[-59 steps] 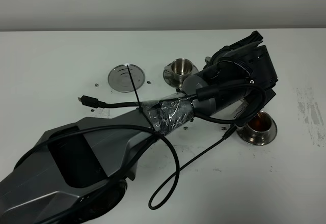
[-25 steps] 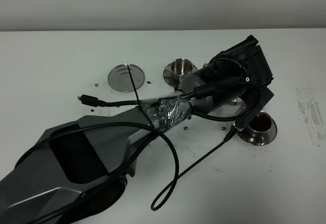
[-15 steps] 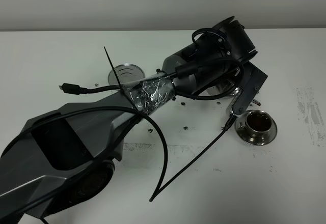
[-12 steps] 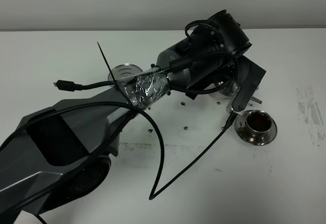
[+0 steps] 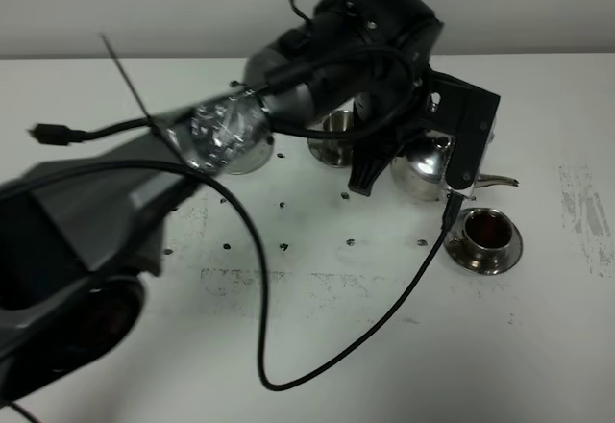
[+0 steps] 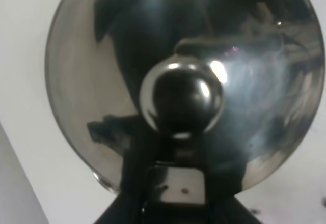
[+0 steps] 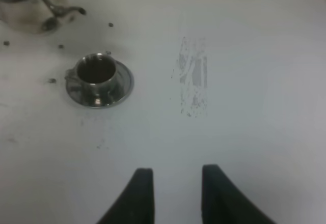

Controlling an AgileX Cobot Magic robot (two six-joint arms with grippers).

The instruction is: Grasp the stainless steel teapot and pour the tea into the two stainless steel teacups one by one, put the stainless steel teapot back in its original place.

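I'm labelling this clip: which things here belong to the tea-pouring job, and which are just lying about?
Job: stainless steel teapot, filled teacup, second teacup, ringed saucer (mostly hidden).
Lying about: dark specks, scuff marks, the arm's loose black cable.

Mirror-bright silver stainless steel teapot (image 5: 423, 165), its domed lid (image 6: 86, 81) clouded with black reflections around a gleaming knob (image 6: 181, 99), against a white table (image 5: 538, 346) peppered with small dark specks and marked by a patch of grey streaks (image 7: 193, 79). One silver teacup (image 5: 483, 233) on its steel saucer holds reddish-brown tea, while the other teacup (image 5: 336, 125) is plain shiny steel. The left arm (image 5: 86, 240) is black and dark grey with a band of crinkled clear plastic wrap (image 5: 217, 135) and a trailing black cable (image 5: 356, 336); the right gripper (image 7: 176, 173) is black
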